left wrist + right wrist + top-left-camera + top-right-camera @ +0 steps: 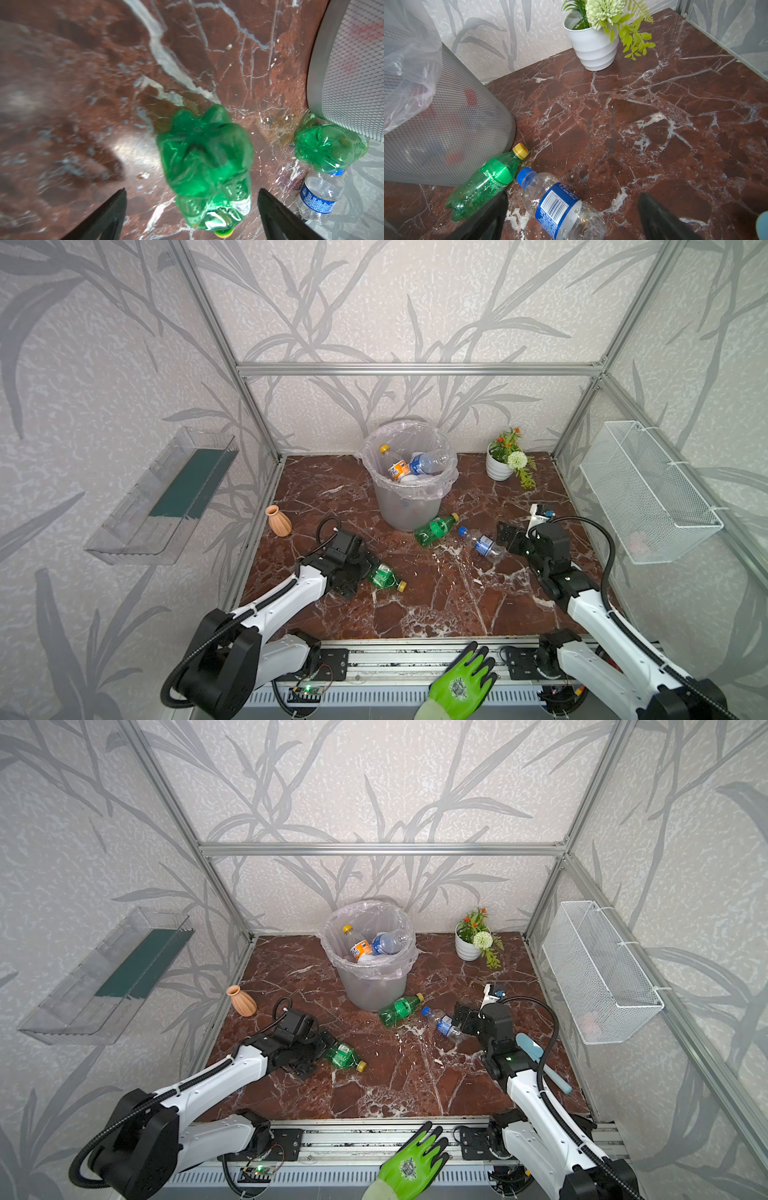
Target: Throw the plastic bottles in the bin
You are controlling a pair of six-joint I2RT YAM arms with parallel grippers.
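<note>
Left wrist view: the left claw (192,189) stands open astride the crushed green bottle (205,162); the right claw (573,194) is open at the clear bottle (560,205) near the bin (409,510). Next, both probably need to close and lift.

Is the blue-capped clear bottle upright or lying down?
Lying down: the clear bottle rests lengthwise on the marble tabletop.

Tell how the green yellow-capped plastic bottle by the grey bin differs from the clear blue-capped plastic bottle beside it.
The green plastic bottle has a yellow cap and green label; the clear plastic bottle has a blue cap and blue barcode label. The green bottle lies at the grey bin's foot; the clear bottle lies farther out. Both lie on their sides, capped.
</note>
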